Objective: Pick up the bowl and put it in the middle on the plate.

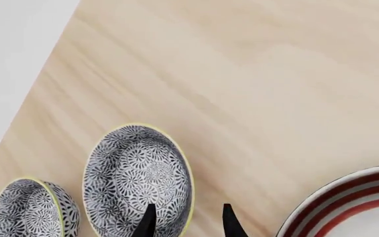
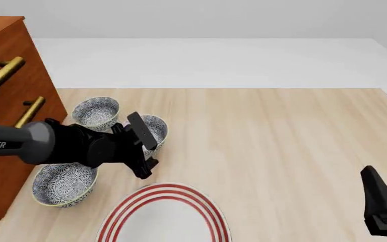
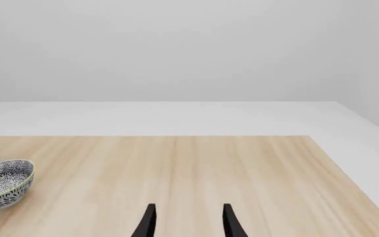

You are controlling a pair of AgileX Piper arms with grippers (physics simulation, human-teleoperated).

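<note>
Nearest the front camera sat the plate (image 2: 163,214), at about six o'clock on the table (image 2: 281,141), a large flat white round with three concentric red rings near its rim and nothing on it; its near edge ran out of the picture. Going left to right, a wooden drawer cabinet (image 2: 2,126) with brass-coloured bar handles stood at nine o'clock. Just beside it lay three matching small round bowls, each white under a dense grey-blue floral pattern inside and out, with a thin yellowish rim, and each empty: the near-left bowl (image 2: 64,184) at about eight o'clock, partly under the left arm (image 2: 46,143), the far-left bowl (image 2: 97,112) at about ten o'clock, and the bowl (image 2: 154,128) just right of that one, well apart from the plate. The left gripper (image 2: 143,162) hung above the bowl's near rim; in the left wrist view the left gripper (image 1: 186,222) had its fingers spread, one over the inside of the bowl (image 1: 136,175) and one outside the rim, nothing pinched, with a neighbouring bowl (image 1: 35,210) and the plate (image 1: 347,202) on either side. Far off at about four o'clock the right gripper (image 2: 382,206) hovered over bare wood, and the right wrist view showed the right gripper (image 3: 186,222) with fingers spread and holding nothing.
</note>
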